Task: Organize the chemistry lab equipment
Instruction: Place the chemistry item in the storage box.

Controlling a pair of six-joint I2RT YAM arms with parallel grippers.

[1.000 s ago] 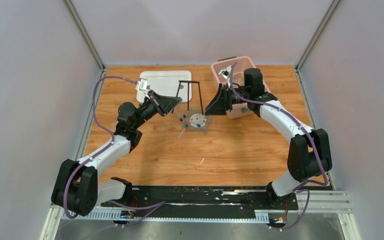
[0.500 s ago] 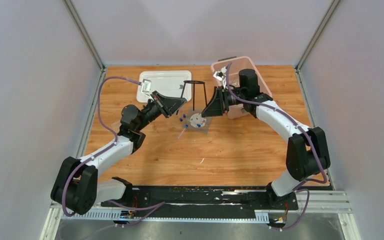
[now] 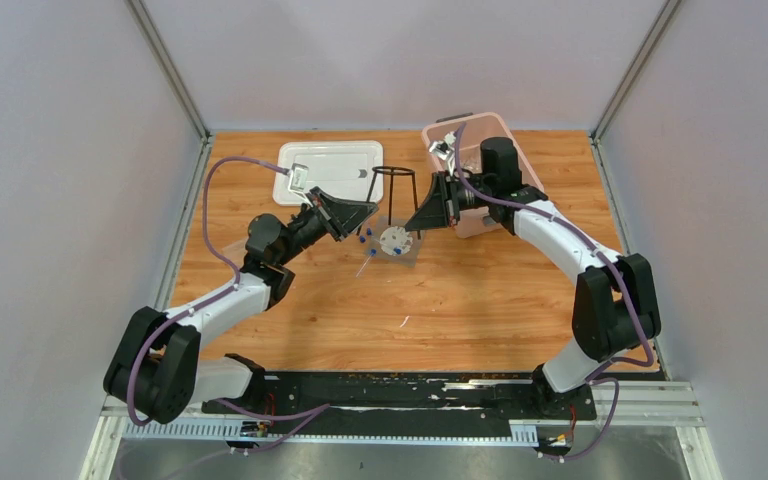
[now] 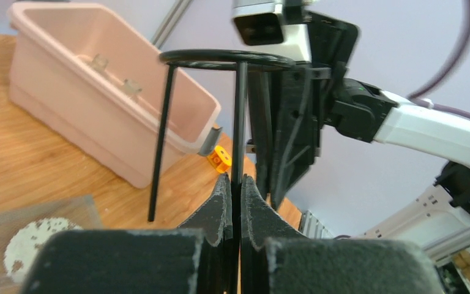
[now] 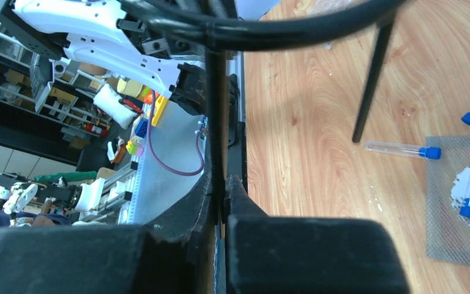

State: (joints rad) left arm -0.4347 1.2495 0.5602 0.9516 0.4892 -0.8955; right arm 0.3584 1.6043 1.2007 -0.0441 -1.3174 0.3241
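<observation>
- Black wire ring tripod [image 4: 240, 122]: is held upright above the far middle of the counter [image 3: 460, 300], between the white lid [image 3: 345, 160] and the pink bin [image 4: 67, 104]. Thin round wire, matte black, with a flat ring on top and straight legs. The feet do not touch the wood.
- Left tool [image 4: 233, 180]: jaws pinched narrow on one tripod leg, partway down the leg. The pads are dark and rough-grained.
- Right tool [image 5: 220, 184]: jaws likewise clamped tight on another leg, from the opposite side. The two tools face each other with the tripod between them.
- Grey mesh square with a white disc [image 5: 443, 202]: lies flat on the counter just on the near side of the tripod. Fine woven grid, with a speckled, chalky disc.
- Tiny blue-capped tubes [image 5: 401, 149]: clear slender cylinders. One lies on bare wood beside the mesh, at least one across the disc, and another further off.
- From the left wrist, the right tool and its camera housing crowd directly behind the ring and block the view beyond.
- Pink bin: smooth plastic with sloped walls, open top. The right arm reaches across it in the overhead view.
- Small orange object [image 4: 220, 158]: sits on the counter at the bin's corner.
- White lid: glossy, rounded rectangle, lying flat. The left wrist camera overlaps its near edge.
- Counter: warm wood grain.
</observation>
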